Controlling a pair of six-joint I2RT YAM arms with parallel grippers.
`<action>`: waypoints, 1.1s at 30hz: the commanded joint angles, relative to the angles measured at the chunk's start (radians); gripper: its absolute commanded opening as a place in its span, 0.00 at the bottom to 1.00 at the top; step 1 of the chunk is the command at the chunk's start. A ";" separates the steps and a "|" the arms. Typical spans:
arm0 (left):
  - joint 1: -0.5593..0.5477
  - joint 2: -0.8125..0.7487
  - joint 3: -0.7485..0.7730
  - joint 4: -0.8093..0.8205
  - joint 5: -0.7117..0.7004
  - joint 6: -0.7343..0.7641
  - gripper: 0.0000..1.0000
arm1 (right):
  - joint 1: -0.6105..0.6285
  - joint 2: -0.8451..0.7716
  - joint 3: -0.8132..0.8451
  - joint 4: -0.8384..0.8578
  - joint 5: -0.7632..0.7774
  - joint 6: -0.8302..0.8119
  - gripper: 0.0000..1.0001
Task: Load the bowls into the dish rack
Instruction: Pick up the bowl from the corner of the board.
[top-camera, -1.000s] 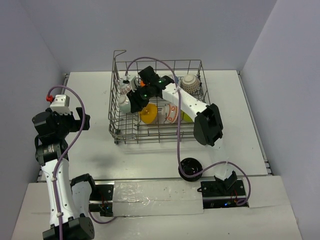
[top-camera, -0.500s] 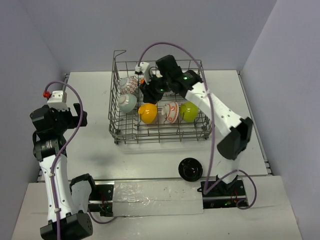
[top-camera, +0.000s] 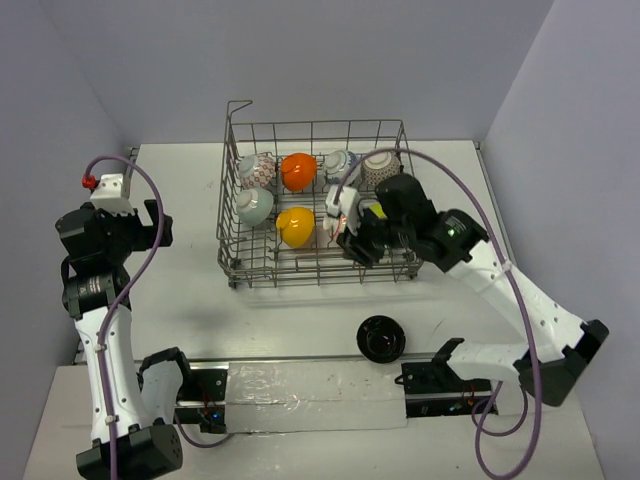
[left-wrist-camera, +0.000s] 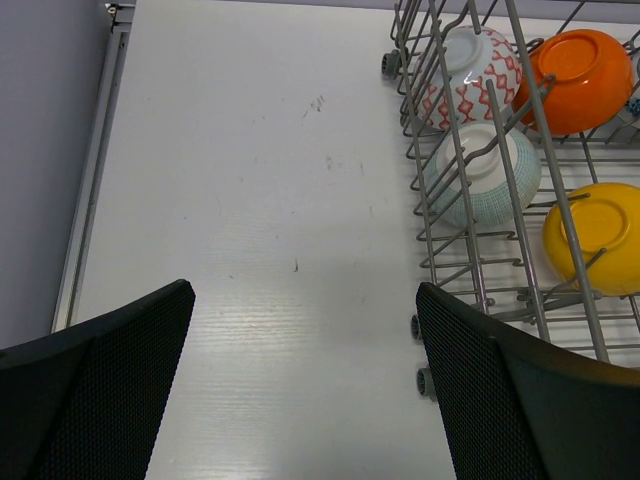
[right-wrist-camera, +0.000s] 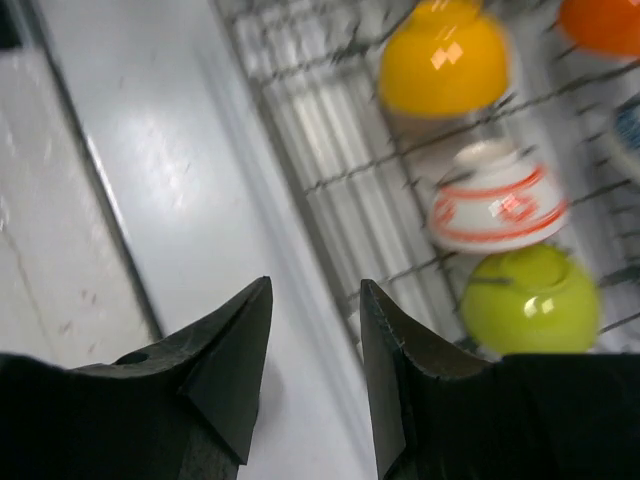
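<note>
- Right gripper (right-wrist-camera: 315, 290) hangs over the front right part of the dish rack (top-camera: 300, 268), its fingers partly spread with nothing between them.
- Left gripper (left-wrist-camera: 302, 293) is spread wide and empty, above the bare table (top-camera: 180, 300) to the left of the rack.
- Back row of the rack, left to right: a red-and-white bowl (top-camera: 258, 170), an orange bowl (top-camera: 298, 171), a blue-patterned bowl (top-camera: 338, 163) and a white-patterned bowl (top-camera: 380, 168).
- Front row: a pale teal bowl (top-camera: 253, 206) on the left with a yellow bowl (top-camera: 296, 226) beside it.
- From the right wrist, a second red-and-white bowl (right-wrist-camera: 497, 208) and a lime green bowl (right-wrist-camera: 532, 300) sit in the rack next to the yellow one.
- One black bowl (top-camera: 381, 339) stands on the table in front of the rack, well apart from it and from both grippers.
</note>
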 joint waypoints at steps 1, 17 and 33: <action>-0.006 -0.004 0.033 0.017 -0.026 -0.010 0.99 | 0.017 -0.110 -0.142 -0.035 0.014 -0.027 0.48; -0.006 0.011 0.000 0.024 -0.083 0.003 0.99 | 0.145 -0.220 -0.426 -0.305 -0.067 -0.187 0.46; -0.006 -0.017 -0.006 0.008 -0.109 0.003 0.99 | 0.212 -0.047 -0.494 -0.110 0.160 -0.290 0.51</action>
